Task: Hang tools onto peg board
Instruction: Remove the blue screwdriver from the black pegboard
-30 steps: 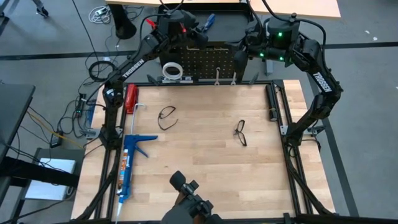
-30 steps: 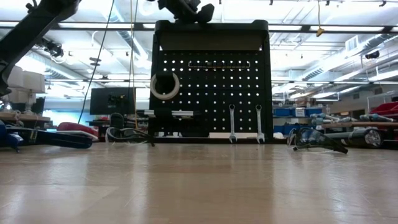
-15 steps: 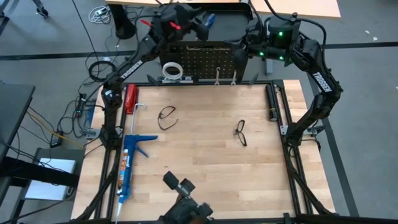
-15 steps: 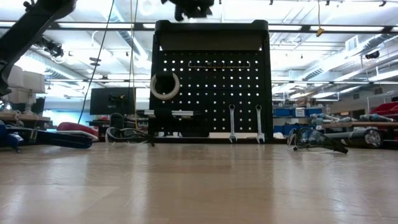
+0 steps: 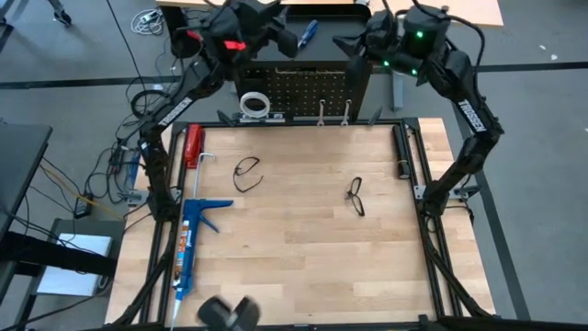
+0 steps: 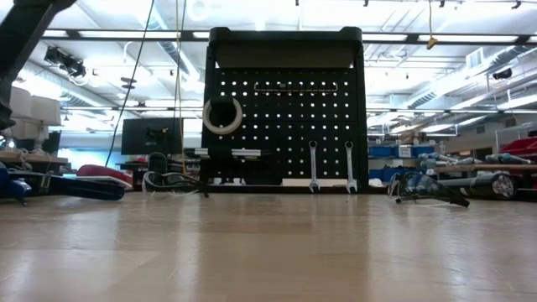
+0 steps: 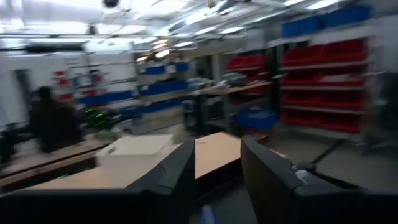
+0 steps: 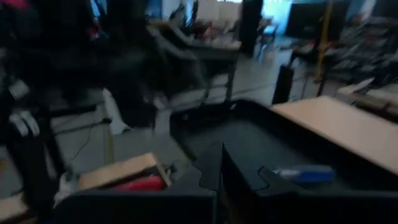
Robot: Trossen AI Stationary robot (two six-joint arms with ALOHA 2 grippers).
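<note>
While the left gripper [image 7: 217,171] hangs above and behind the peg board [image 5: 303,90] with its fingers [image 7: 177,174] parted around empty air, the right gripper [image 8: 219,168] sits pressed closed beyond the board's other upper corner, holding nothing. On the board's face hang a white tape roll [image 6: 222,117] and two silver wrenches [image 6: 313,166]. Two safety glasses [image 5: 246,172] lie apart on the table [image 5: 303,267], well away from both grippers. A blue-handled screwdriver [image 5: 308,31] lies behind the board.
</note>
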